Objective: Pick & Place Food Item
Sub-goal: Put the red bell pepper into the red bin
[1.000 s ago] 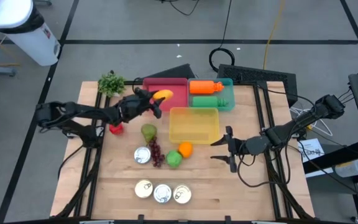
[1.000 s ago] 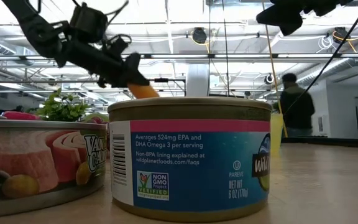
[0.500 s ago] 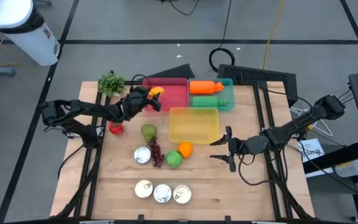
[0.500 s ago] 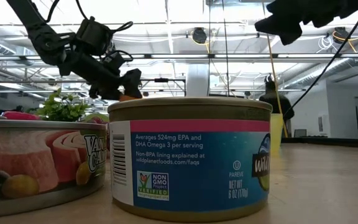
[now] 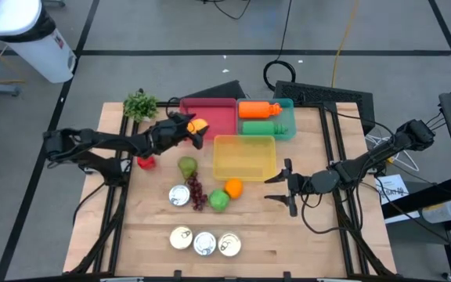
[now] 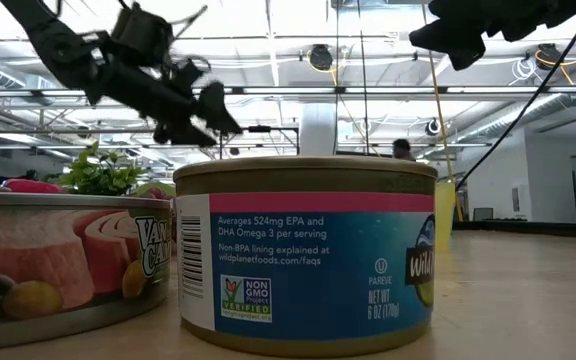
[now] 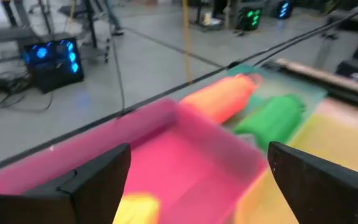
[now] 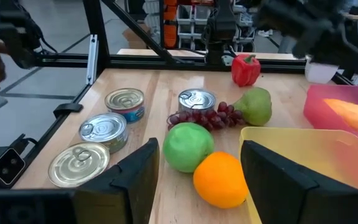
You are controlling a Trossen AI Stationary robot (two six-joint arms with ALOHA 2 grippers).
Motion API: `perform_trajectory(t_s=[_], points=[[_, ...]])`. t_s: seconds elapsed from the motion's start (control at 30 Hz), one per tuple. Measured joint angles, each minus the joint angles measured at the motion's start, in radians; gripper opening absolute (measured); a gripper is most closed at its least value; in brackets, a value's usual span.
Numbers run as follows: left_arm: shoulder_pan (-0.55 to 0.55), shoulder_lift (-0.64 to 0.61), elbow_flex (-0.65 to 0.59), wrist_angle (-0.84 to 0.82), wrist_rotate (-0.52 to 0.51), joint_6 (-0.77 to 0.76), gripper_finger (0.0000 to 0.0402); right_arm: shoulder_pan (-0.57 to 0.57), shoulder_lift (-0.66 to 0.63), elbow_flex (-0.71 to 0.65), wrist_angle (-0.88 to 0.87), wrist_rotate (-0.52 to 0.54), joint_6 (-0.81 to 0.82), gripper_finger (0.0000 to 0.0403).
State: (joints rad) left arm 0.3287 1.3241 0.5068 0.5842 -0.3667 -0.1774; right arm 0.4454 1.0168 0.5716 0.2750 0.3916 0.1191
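A yellow-orange food piece (image 5: 198, 124) lies in the left end of the red bin (image 5: 221, 116). It also shows in the left wrist view as the yellow piece (image 7: 135, 205) and in the right wrist view as the orange piece (image 8: 347, 112). My left gripper (image 5: 185, 131) hangs open just above and to the left of it, fingers spread over the pink floor (image 7: 199, 149), raised in the low view (image 6: 203, 105). My right gripper (image 5: 288, 186) waits open, right of the yellow bin (image 5: 245, 157).
A teal bin (image 5: 286, 117) holds an orange bottle (image 5: 258, 109) and a green bottle (image 5: 261, 128). On the wood lie a pear (image 5: 187, 166), grapes (image 5: 197, 193), green apple (image 5: 219, 200), orange (image 5: 233, 187), red pepper (image 5: 146, 161), plant (image 5: 140, 104) and several cans (image 5: 204, 243).
My left gripper held the yellow-orange piece over the red bin's left end, then opened and let it go. The piece has left the fingers and now lies in the bin. My right arm kept still.
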Motion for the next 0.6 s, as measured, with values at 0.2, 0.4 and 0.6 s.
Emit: perform_trajectory(t_s=[0.2,0.4,0.6], points=[[-0.085,-0.207,0.001,-0.271,-0.006,-0.022,0.0373,0.001,0.0,0.0,-0.014,-0.001,0.032,0.021],[-0.195,-0.446,0.022,-0.766,-0.083,-0.25,0.0358,0.001,0.0,0.0,-0.016,-0.001,0.033,0.021],[-0.259,-0.578,0.083,-1.27,-0.111,-0.476,0.0354,0.0,0.0,0.0,-0.007,-0.001,0.033,0.0208]])
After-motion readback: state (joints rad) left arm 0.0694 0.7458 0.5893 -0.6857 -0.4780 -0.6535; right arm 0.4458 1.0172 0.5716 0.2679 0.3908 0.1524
